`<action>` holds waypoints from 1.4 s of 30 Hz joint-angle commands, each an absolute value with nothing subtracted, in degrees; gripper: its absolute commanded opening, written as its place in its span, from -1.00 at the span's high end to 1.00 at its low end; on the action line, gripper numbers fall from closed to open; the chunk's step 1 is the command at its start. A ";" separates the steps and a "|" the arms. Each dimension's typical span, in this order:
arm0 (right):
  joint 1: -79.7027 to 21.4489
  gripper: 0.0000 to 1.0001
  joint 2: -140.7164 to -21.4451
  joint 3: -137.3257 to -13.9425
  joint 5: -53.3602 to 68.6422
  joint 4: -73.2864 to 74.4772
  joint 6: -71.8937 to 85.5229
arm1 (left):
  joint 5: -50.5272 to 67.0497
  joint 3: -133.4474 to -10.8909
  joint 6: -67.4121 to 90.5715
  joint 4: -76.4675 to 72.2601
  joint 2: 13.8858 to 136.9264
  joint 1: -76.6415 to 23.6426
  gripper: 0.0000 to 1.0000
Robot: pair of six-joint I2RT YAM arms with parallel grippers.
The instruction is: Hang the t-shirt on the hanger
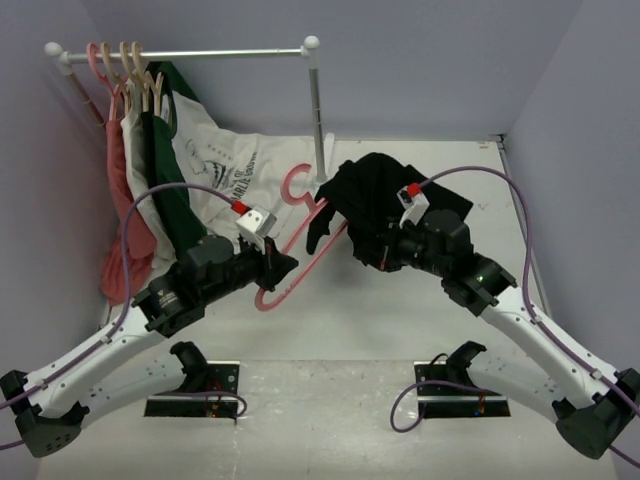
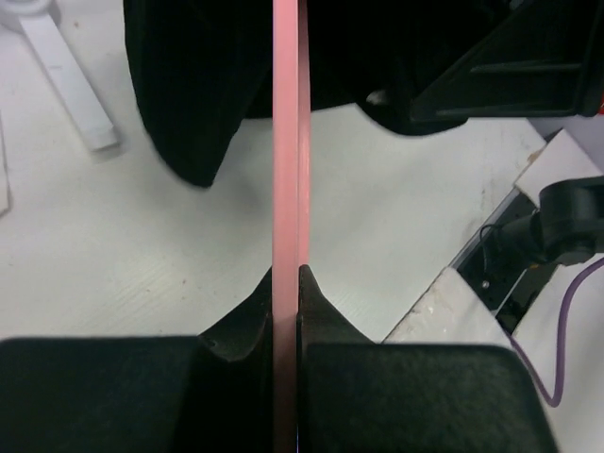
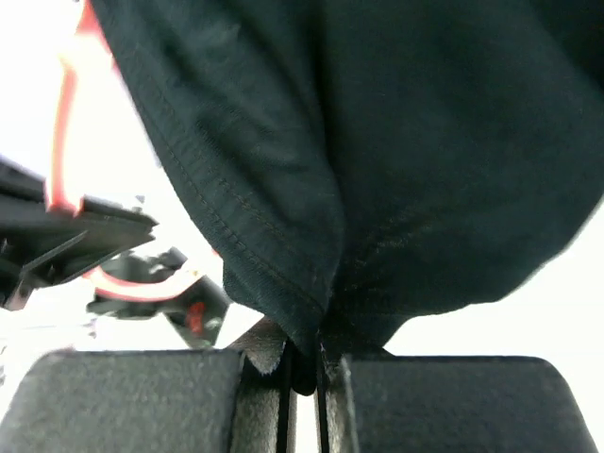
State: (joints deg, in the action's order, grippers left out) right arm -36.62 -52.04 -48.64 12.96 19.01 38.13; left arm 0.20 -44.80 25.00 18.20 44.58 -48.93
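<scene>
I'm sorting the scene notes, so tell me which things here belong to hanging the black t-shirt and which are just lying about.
In the job: black t-shirt; pink hanger; left pincer, shut on the hanger; right pincer, shut on the shirt.
Just about: clothes rail; white lettered shirt; dark green shirt; pink garment.

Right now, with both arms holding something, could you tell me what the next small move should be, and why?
Probably slide the hanger a little further into the t-shirt. The left jaws are shut on its pink bar, the right jaws pinch the bunched cloth, and the hanger's far end is already inside the shirt.
</scene>
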 commanded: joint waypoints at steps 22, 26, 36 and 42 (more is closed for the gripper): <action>-46.23 1.00 -44.60 -48.14 5.82 26.63 40.64 | 4.67 -54.54 21.02 25.29 58.41 -49.19 1.00; -46.23 0.97 -44.54 -43.23 4.71 26.63 40.87 | 6.29 -44.68 23.25 19.28 57.57 -49.65 1.00; -45.68 0.02 -46.89 -50.81 -7.21 37.25 35.19 | 7.91 -39.13 24.32 11.87 60.29 -50.45 1.00; -44.85 -0.09 -53.06 -59.61 -14.68 39.70 27.98 | 8.31 -39.37 24.06 10.52 60.75 -50.54 1.00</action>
State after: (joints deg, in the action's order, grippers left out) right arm -45.32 -48.78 -53.53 -7.21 38.51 34.68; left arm 7.54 -39.05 23.49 16.73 60.48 -50.27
